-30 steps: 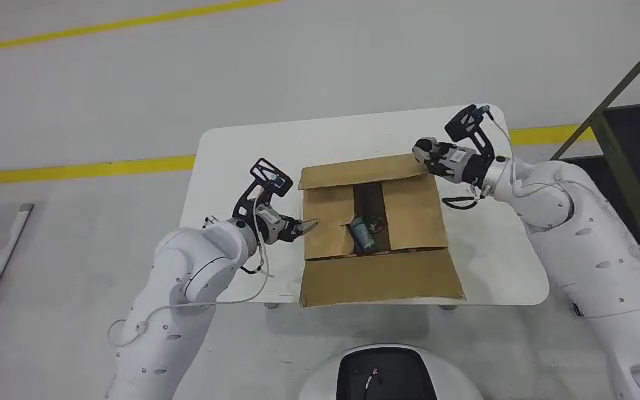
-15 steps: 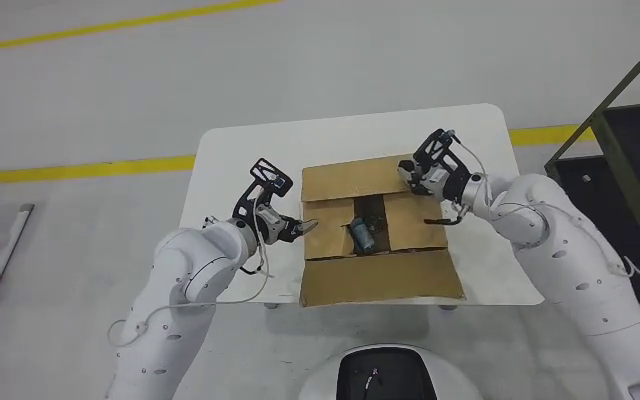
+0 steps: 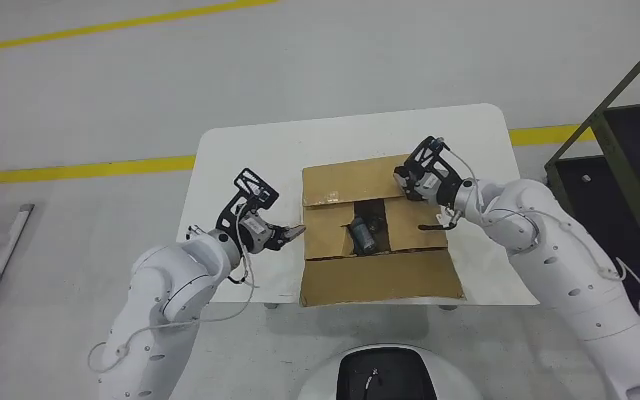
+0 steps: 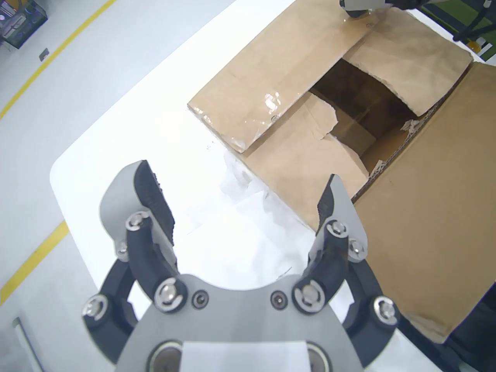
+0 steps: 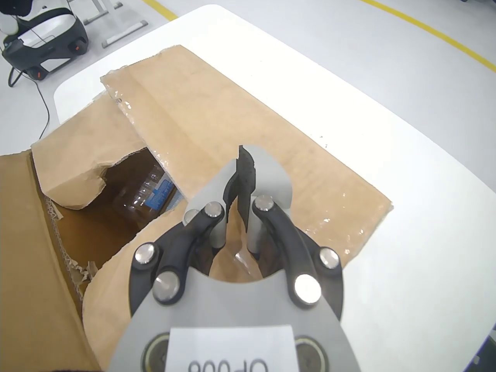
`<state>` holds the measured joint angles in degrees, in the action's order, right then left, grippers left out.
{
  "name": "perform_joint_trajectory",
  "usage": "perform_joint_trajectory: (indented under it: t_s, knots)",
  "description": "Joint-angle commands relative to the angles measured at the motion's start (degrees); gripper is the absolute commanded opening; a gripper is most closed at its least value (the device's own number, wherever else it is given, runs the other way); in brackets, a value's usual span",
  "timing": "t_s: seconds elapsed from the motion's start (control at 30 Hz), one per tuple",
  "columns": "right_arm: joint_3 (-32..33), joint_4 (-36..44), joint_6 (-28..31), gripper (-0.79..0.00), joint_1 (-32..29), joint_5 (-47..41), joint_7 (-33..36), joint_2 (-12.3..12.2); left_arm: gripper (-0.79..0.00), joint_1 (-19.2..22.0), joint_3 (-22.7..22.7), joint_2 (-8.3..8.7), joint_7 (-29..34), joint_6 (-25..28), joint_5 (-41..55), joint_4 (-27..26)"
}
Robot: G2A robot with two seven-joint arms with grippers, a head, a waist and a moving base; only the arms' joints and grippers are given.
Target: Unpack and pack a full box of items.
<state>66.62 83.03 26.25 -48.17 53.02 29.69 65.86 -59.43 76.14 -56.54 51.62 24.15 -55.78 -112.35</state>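
One flap (image 3: 380,282) of your box (image 3: 425,225) lay unfolded, bottle (image 3: 363,236) inside; right gripper (image 5: 245,168), fingers closed, touched the far flap (image 3: 350,182); left gripper (image 4: 238,172) hung open toward the table's (image 3: 250,160) left edge.

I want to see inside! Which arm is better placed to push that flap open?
Probably right. The right gripper, shut, is over the far flap by the gap; the left gripper, open, hangs over the table beside the box.

Box flaps (image 3: 345,183) mostly closed, narrow middle gap (image 3: 372,210) passable
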Motion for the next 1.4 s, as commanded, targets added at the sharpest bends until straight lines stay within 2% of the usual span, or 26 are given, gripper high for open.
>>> perform_joint_trajectory:
  t_s: [0.0,0.2,0.27,0.47,0.53,0.73,0.87,1.07,1.2,1.37]
  knots:
    - [0.0,0.0,-0.4,-0.785,0.0,-0.2,0.1,0.0,-0.785,-2.1,2.0,0.47,0.8,2.1,-0.5,-0.9]
    - [-0.2,-0.1,-1.4,-0.785,0.0,-0.5,0.6,0.1,-0.785,-9.1,6.5,1.73,4.0,7.5,-2.9,-2.1]
    - [-0.5,-0.1,-1.4,-0.785,0.0,-0.2,0.6,0.2,-0.785,-11.2,7.6,2.0,5.0,7.1,-4.5,-1.3]
    - [-1.0,-0.3,-1.7,-0.785,0.2,0.0,0.6,0.3,-0.785,-14.7,7.3,2.44,4.7,10.8,-4.3,-1.5]
    - [-1.0,-0.3,-1.9,-0.785,0.2,0.0,0.6,0.3,-0.785,-15.0,5.8,2.62,7.5,13.3,-3.8,-1.2]
    - [-1.0,-0.4,-2.1,-0.785,0.2,-0.2,0.6,0.3,-0.785,-13.0,1.8,2.88,9.2,19.3,-1.1,-2.5]
    - [-1.0,-0.3,-2.2,-0.785,0.2,-0.2,0.7,0.3,-0.785,-11.6,-1.4,3.32,7.9,20.6,-1.1,-2.0]
    - [-0.8,-0.1,-2.2,-0.785,0.2,-0.1,0.9,0.3,-0.785,-9.6,-5.5,4.85,5.5,23.0,-1.3,-1.1]
    - [-0.8,0.0,-2.1,-0.785,0.1,-0.2,1.0,0.3,-0.785,-7.5,-6.6,5.75,3.2,25.3,-0.4,-1.2]
    - [-1.0,0.0,-1.8,-0.785,0.1,-0.4,1.0,0.4,-0.767,-3.9,-6.9,6.07,1.2,27.2,3.9,-1.1]
